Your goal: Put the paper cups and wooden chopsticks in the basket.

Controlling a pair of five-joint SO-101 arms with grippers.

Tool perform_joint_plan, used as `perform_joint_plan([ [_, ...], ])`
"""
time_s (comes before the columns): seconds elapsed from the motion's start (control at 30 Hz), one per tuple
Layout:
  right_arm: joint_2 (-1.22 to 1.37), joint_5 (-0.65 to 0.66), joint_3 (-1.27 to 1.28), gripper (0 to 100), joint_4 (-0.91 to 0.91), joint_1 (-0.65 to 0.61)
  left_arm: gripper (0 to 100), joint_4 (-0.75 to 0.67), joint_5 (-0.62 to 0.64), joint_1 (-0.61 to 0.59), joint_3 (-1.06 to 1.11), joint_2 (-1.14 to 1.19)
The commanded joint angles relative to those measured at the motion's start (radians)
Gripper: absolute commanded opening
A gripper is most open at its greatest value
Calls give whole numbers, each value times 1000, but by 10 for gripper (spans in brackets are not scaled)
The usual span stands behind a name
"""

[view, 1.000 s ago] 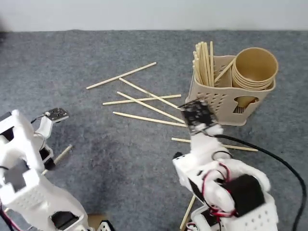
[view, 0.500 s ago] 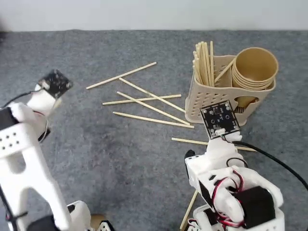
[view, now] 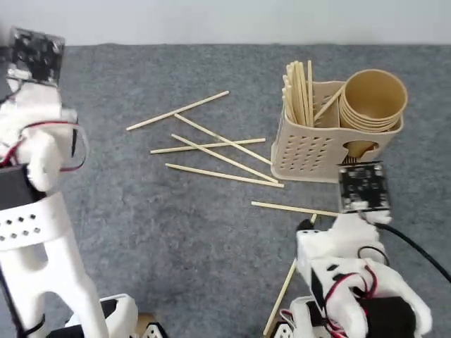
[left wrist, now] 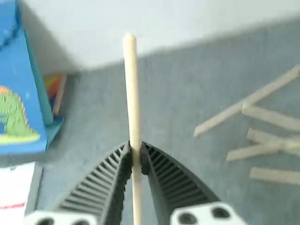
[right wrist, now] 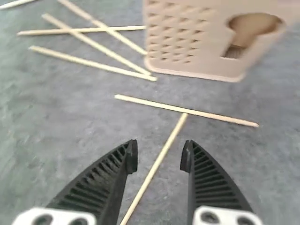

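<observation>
The beige basket stands at the back right and holds stacked paper cups and several upright chopsticks. Several loose chopsticks lie on the grey mat left of it. My left gripper is raised at the far left, shut on a chopstick that sticks up between its jaws. My right gripper is open, raised over a chopstick lying on the mat in front of the basket. Another chopstick lies crosswise between the gripper and the basket.
A blue box with a dinosaur picture stands beyond the mat's edge by the left arm. The left arm's white body fills the left side of the high view. A pale wall borders the back of the mat.
The left arm rose and swung back to the far left with the chopstick in its gripper. The right arm pulled back to the right, in front of the basket.
</observation>
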Motion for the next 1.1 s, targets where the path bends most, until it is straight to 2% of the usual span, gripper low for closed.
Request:
perform_joint_plan([
  [0.0, -8, 11, -6, 172, 1, 96, 13, -186, 170, 101, -35, -14],
  [0.2, -8, 11, -5, 172, 1, 240, 13, -456, 413, 290, -35, -8],
  [0.4, -8, 11, 5, 172, 1, 268, 13, -732, 640, 473, 35, -3],
  [0.6, -10, 5, 120, 172, -91, 268, 13, -1126, 652, 641, 243, -3],
  [0.73, -10, 3, 215, 172, -183, 268, 13, -1332, 651, 712, 390, -2],
  [0.87, -10, 2, 269, 172, -245, 265, 13, -1419, 651, 747, 437, 75],
  [1.07, -8, 2, 301, 172, -285, 262, 13, -1421, 651, 749, 328, 282],
])
